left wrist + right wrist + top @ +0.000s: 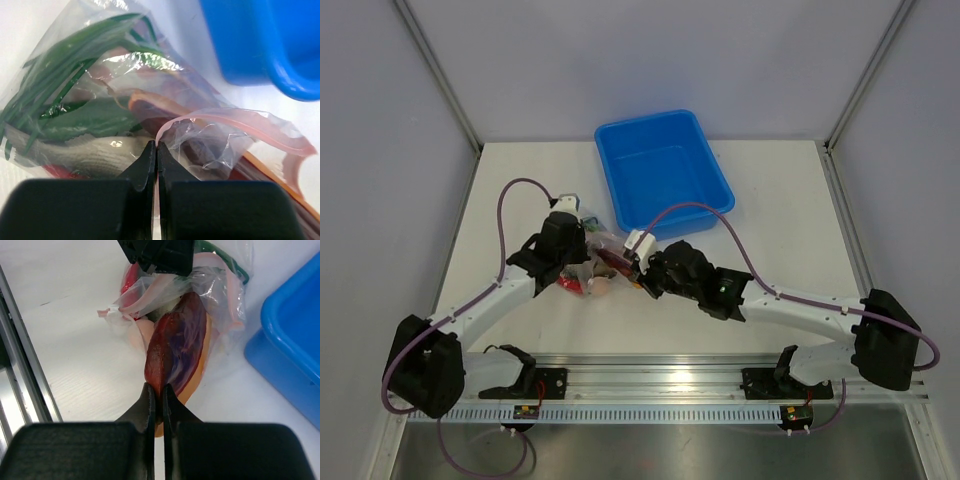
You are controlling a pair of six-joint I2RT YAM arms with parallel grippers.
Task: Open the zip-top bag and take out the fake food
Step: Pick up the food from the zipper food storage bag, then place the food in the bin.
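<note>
The white counter carries a blue tub at upper centre of the top view. Just below and left of the tub lies the zip-top bag, crumpled, with the fake food inside. The bag's long axis runs left to right, between the two arms. The left fingers are closed on film beside the pinkish zip strip. The right fingers are pinched on a dark red item sticking out of the opposite end. The left arm holds the bag and the right holds the dark red item, so pulling apart along that axis looks like the coming move.

No legible text or labels.
</note>
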